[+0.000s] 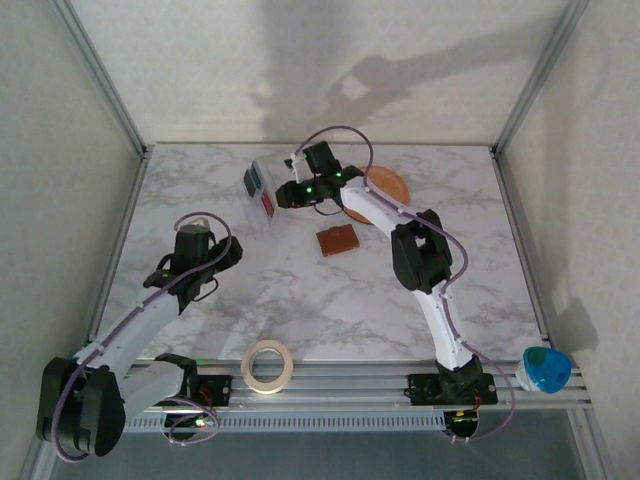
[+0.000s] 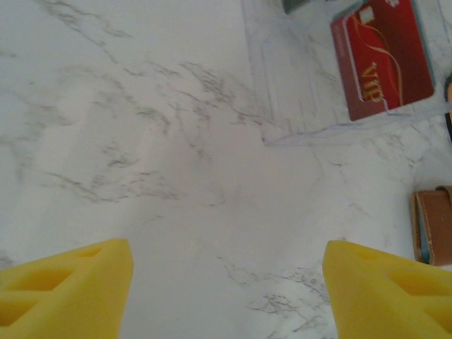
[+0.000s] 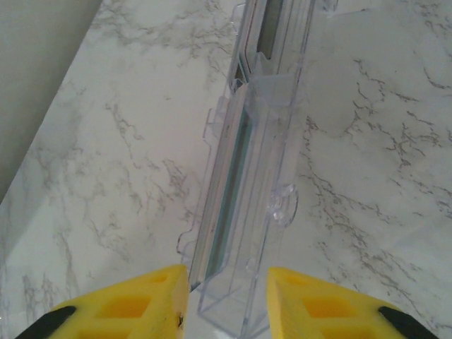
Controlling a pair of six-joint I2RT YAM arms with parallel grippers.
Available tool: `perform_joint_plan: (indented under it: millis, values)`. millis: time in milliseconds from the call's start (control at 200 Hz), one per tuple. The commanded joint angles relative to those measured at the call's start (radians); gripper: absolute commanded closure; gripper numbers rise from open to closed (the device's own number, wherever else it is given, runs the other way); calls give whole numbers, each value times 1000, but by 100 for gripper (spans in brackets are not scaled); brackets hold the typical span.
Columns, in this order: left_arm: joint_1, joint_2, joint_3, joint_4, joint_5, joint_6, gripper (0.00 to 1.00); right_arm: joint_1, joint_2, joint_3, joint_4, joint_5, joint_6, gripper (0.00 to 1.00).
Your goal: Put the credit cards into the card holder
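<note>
**Wallet** (image 1: 337, 240): small, brown, lying flat mid-table on the marble table (image 1: 330, 320), close to the right gripper. The overhead view gives its whole rectangle. The left wrist view catches only one end at the frame's right edge, with a pale blue strip along its side.

**Cards** (image 1: 254, 183): teal and red patches inside the clear sleeve (image 1: 262, 195), left of the orange plate (image 1: 392, 185). The right wrist view shows the sleeve edge-on, a teal card edge (image 3: 229, 176) inside it. The left wrist view shows a red card (image 2: 381, 56) lettered VIP in that sleeve.

**Right gripper** (image 3: 227, 282): yellow fingers set against either side of the sleeve's near end.

**Left gripper** (image 2: 226, 282): jaws wide apart over bare marble, near-left of the table.

**Tape roll** (image 1: 268, 365): at the front edge.
</note>
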Motion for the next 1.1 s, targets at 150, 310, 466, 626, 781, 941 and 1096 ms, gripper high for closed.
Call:
perform_joint_plan:
  millis: [150,310,466,626,781,941,1096]
  values:
    - [30,-33,-18,5,-26,-17,28,2,62,111,-127,25,-51,74]
    - [31,-25,-19,11,-1,-20,27,3,61,114,-150,32,-59,85]
    - [31,-12,-4,12,26,-12,27,3,6,43,-140,50,-62,91]
    - [30,0,-23,61,49,-22,27,3,-65,-27,-156,130,-74,97]
    - [28,40,3,73,90,-28,27,1,-138,-103,-153,190,-108,98]
    - [28,85,29,86,126,-32,27,-6,-184,-168,-151,223,-131,99]
    - [22,92,4,141,179,-52,27,-21,-225,-215,-149,279,-154,94]
